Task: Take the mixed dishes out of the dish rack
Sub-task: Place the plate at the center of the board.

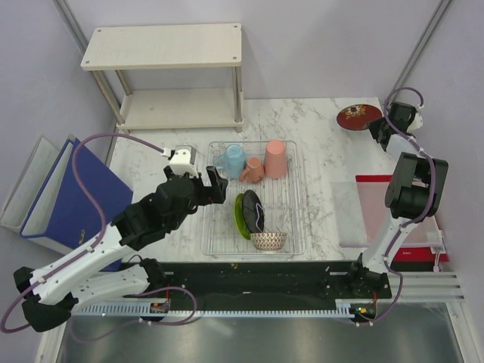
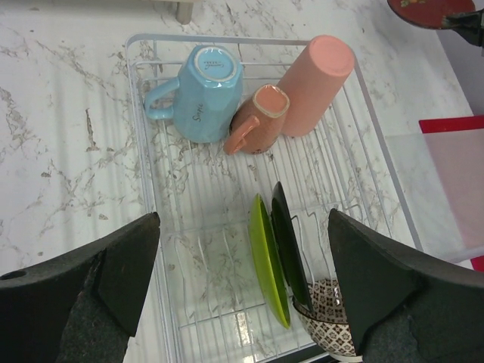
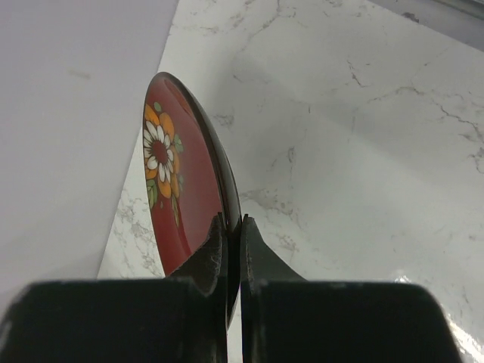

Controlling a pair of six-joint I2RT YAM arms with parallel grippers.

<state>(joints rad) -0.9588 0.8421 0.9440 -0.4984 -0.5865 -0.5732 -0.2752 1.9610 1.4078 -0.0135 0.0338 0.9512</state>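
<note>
Inside the dish rack (image 1: 219, 219), the mug (image 1: 234, 160) sat back-left, the small cup (image 1: 253, 169) touching its right side, and the tall cup (image 1: 275, 158) was back-right. Nearer the front, one plate (image 1: 240, 218) stood on edge, a second plate (image 1: 253, 209) just right of it, and the bowl (image 1: 268, 240) was at the front rim. The left gripper (image 1: 203, 184) hung over the rack's left edge. Well right of the rack and behind it, the right gripper (image 3: 233, 231) pinched a third plate (image 3: 181, 204). The shelf (image 1: 162, 45) stood behind the rack, toward the left.

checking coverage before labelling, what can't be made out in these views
- Left wrist: beige bowl cut off by the bottom edge and a finger of the left gripper.
- Right wrist: lower rim of the red plate hidden behind the right gripper.
- Left wrist: lettering on the blue cup too small to read.
</note>
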